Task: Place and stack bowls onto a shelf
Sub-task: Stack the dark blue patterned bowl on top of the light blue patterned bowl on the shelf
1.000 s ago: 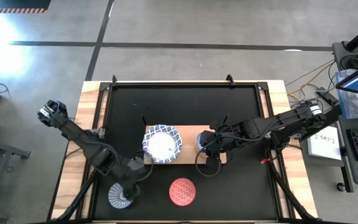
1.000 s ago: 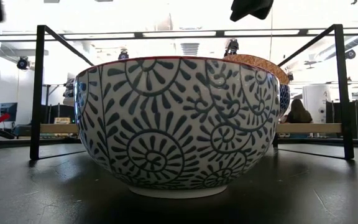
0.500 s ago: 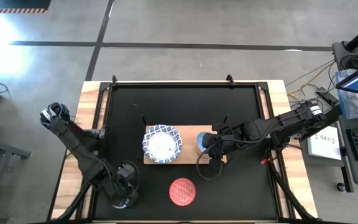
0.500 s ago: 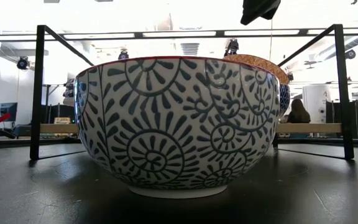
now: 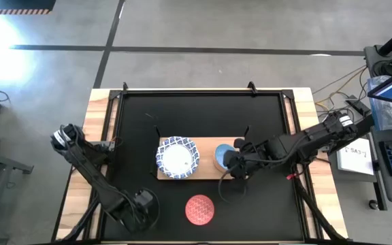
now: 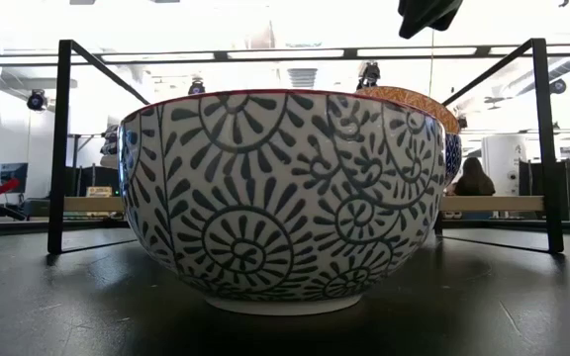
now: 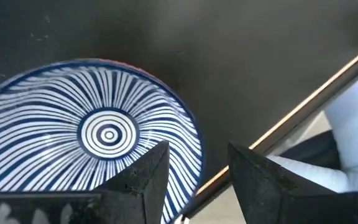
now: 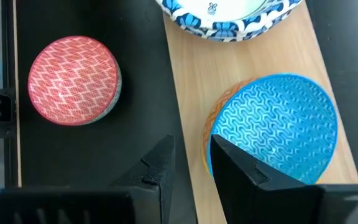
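Left wrist view showed the left gripper [image 7: 197,149] low over a striped blue-and-white bowl [image 7: 107,134] on the black tabletop [image 7: 241,56], near its front edge. I judged the bowl to be glazed ceramic: rigid, slick, fairly weighty and apt to chip, so best taken by a pinch across the rim. The fingers stood moderately apart with that rim between them, probably not clamped, though the angle was poor. The right gripper [image 8: 191,142] hovered with a narrow gap, empty, over the shelf [image 8: 191,81] just beside the light blue bowl [image 8: 272,130], which was orange on the outside. The red bowl [image 8: 73,78] waited on the tabletop.
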{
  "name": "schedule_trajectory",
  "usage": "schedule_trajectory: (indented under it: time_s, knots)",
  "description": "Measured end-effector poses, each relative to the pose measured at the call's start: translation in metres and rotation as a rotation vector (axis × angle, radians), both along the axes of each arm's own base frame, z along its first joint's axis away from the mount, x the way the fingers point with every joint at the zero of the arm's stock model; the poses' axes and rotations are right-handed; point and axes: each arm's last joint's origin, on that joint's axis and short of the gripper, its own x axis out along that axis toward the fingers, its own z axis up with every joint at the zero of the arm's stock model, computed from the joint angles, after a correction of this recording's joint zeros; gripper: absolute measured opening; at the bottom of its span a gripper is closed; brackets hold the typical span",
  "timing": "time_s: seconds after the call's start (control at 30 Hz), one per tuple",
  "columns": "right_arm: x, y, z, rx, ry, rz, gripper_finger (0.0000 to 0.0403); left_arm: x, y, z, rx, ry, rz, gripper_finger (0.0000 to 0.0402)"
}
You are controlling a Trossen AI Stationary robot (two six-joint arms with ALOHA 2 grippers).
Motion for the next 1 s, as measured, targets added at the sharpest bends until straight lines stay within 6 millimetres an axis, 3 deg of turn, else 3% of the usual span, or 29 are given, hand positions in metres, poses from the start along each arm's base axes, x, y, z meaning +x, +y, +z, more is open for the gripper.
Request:
schedule_trajectory:
  time_s: [0.3,0.5,0.73,1.0]
  knots:
    - [-0.003,0.003,-0.009,0.01,0.028,-0.02,0.0091,0.005,-0.008,-0.022,0.045,0.038,-0.006,0.0144]
    - [-0.004,0.003,-0.014,0.013,0.045,-0.035,0.0084,0.006,-0.012,-0.036,0.038,0.101,-0.022,0.0106]
    - [-0.004,0.003,-0.014,0.014,0.044,-0.038,0.0087,0.007,-0.013,-0.033,0.008,0.104,-0.043,0.0018]
    - [-0.004,0.003,-0.014,0.027,0.045,-0.06,0.0078,0.003,-0.011,-0.026,-0.009,0.119,-0.068,0.001]
